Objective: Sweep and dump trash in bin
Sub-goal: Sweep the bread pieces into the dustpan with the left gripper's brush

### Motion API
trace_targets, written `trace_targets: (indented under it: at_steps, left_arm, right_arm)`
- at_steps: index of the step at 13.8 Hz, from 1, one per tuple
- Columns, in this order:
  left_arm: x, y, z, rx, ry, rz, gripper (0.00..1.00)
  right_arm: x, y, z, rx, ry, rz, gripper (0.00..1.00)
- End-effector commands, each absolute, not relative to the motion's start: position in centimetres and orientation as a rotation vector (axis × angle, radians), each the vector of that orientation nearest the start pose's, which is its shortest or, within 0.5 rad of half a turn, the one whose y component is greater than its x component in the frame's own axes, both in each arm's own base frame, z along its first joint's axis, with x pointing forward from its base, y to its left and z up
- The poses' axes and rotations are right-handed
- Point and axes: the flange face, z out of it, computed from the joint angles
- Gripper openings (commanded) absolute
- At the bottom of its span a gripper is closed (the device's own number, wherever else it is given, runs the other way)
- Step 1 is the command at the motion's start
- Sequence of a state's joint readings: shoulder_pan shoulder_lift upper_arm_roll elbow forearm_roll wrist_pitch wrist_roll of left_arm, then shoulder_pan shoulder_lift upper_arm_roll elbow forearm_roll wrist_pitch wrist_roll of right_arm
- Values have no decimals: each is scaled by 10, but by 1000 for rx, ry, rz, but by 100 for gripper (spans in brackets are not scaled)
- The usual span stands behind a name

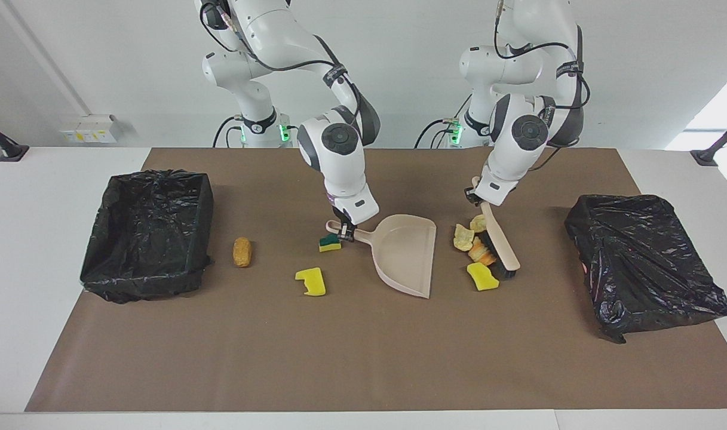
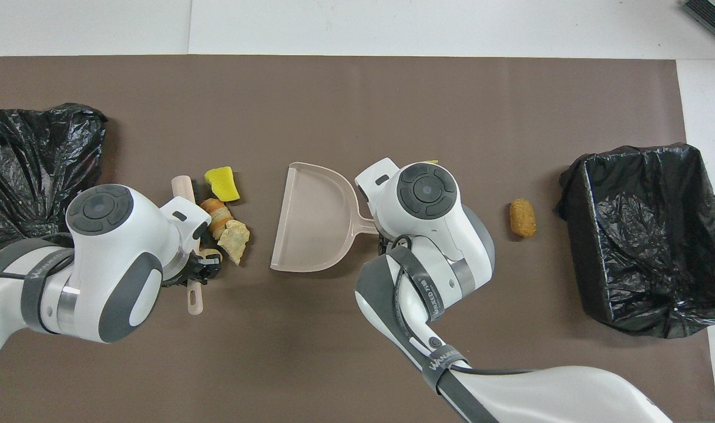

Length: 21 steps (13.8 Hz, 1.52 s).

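Left tool [image 1: 478, 198] clamps the brush [image 1: 499, 242], bristles against the trash [image 1: 474, 251]; the dustpan [image 1: 406, 254], gripped by the right tool [image 1: 343, 229], opens toward that pile, just beside it.

Both arms reach low, right gripper [image 1: 343, 230] and left gripper [image 1: 477, 199] (jaws clamped).

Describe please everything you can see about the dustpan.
The dustpan is beige, looks like smooth plastic, with a broad shallow scoop, raised side walls and a short handle with a hanging hole. It lies on the brown mat in the middle of the table, empty, its open mouth toward the left arm's end. The right claw is shut on its handle. The green-topped sponge lies beside the handle.
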State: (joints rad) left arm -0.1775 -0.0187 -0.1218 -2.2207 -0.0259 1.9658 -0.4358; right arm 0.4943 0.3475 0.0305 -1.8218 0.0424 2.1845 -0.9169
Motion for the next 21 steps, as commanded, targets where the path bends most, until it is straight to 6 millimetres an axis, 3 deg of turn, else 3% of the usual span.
trace_targets:
  at_steps: [1, 4, 6, 7, 9, 12, 14, 17, 21]
  left_arm:
    - [475, -122, 394, -3015, -378, 446, 0]
    - [453, -93, 387, -2939, -508, 569, 0]
    - [430, -92, 376, -2950, -478, 544, 0]
    - [429, -98, 371, -2993, -422, 465, 0]
    - [433, -124, 367, -3050, -300, 341, 0]
    - [422, -156, 345, -3055, -154, 340, 0]
    - [417, -175, 345, -3083, -121, 334, 0]
    - [405, -224, 351, -3166, -66, 318, 0]
    - [391, -271, 363, -3236, 10, 326, 0]
  right_arm:
    - [553, 316, 343, -2175, -2173, -40, 0]
    - [549, 320, 343, -2161, -2189, -25, 0]
    - [549, 321, 343, -2164, -2186, -25, 0]
    - [549, 321, 344, -2164, -2192, -25, 0]
    - [549, 321, 344, -2164, -2195, -24, 0]
    - [549, 321, 344, -2166, -2194, -29, 0]
    - [550, 321, 345, -2171, -2192, -38, 0]
    - [550, 323, 341, -2188, -2175, -37, 0]
    - [547, 330, 338, -2211, -2150, -37, 0]
